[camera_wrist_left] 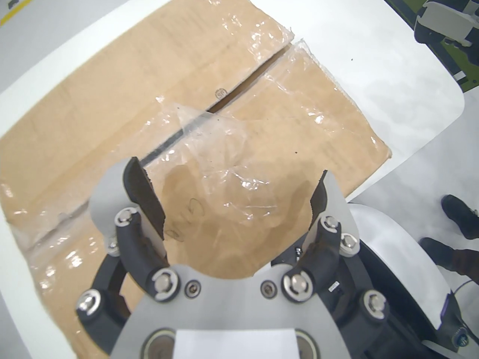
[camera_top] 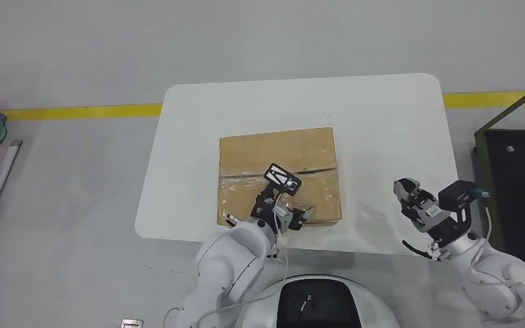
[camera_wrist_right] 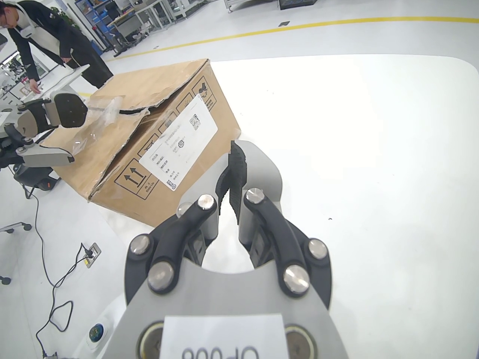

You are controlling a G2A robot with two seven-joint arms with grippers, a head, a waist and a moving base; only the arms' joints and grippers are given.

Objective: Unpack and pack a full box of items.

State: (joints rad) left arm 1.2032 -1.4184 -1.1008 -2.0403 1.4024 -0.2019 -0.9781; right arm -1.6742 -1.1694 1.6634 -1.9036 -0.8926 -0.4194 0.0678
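A cardboard box (camera_top: 275, 148) sits near the middle of the white tabletop (camera_top: 369, 107), its top flaps closed so that whatever it holds is hidden. The left gripper (camera_top: 279, 184) hangs over the near half of the lid, jaws spread wide and holding nothing; the top view cannot settle whether they touch the cardboard, and the arm covers part of the box's near edge there. Crinkled clear tape (camera_wrist_left: 224, 158) lies across the seam between the flaps, a loose piece lifting off the lid just ahead of the open jaws, and only a dark slit of the seam shows. The right gripper (camera_top: 404, 189) is well apart from the box, above bare tabletop toward the robot's right, its jaws pressed together on nothing. From the right wrist, the box's side shows a white label (camera_wrist_right: 179, 143) with print too small to make out, and a ragged, torn upper edge
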